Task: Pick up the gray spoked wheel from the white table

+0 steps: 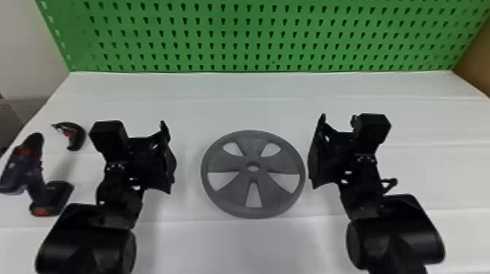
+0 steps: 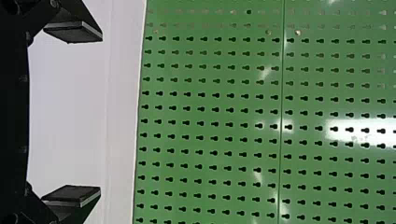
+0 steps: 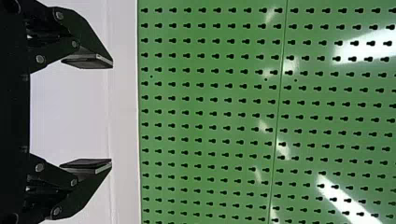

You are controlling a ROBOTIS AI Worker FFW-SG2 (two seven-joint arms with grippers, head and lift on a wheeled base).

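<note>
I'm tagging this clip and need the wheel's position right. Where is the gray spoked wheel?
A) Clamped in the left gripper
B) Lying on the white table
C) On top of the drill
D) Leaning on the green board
B: the gray spoked wheel lies flat on the white table, between the two arms in the head view.

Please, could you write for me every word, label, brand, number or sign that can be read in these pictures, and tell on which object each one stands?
There is no text that can be read.
Drill: a small pale mark, too small and blurred to read.
Curved black-and-red tool: no readable text.
Gray spoked wheel: no readable text.
Green pegboard: rows of holes, no readable sign.
</note>
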